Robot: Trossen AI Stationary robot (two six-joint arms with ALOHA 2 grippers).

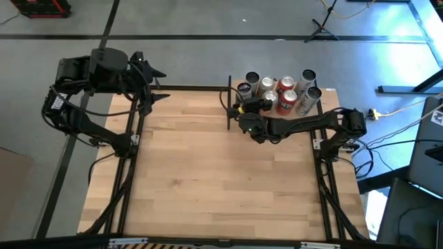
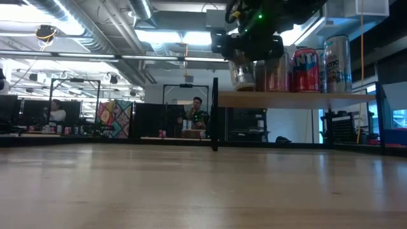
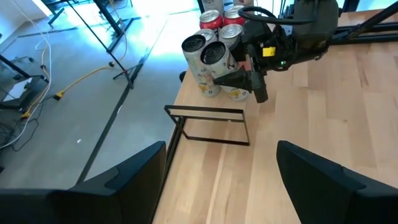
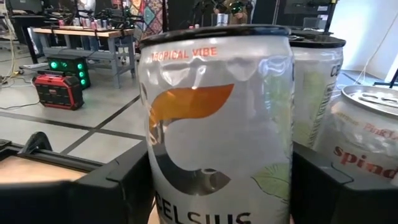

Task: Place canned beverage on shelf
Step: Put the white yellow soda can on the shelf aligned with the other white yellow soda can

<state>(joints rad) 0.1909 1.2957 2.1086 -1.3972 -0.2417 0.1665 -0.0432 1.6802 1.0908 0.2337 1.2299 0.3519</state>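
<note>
The shelf [image 2: 299, 98] is a small light-wood board on black posts at the table's far right [image 1: 331, 97], and several cans stand on it. A silver can with an orange mark [image 4: 217, 124] stands upright on its left end [image 3: 214, 62]. My right gripper [image 4: 217, 186] reaches level toward the table's far edge, and its fingers stand open close beside this can's two sides [image 1: 243, 97]. The can's bottom rim rests on the board [image 2: 241, 73]. My left gripper [image 3: 221, 180] waits open and raised over the far left corner [image 1: 156, 86], holding nothing.
Right of the silver can stand red cans [image 2: 305, 67], a tall silver one [image 2: 336, 63] and two close neighbours [image 4: 317, 87] [image 4: 370, 130]. A black post [image 2: 215, 114] marks the shelf's left end. The bare tabletop [image 1: 221, 180] stretches toward the near edge. A person [image 2: 196, 114] sits in the room behind.
</note>
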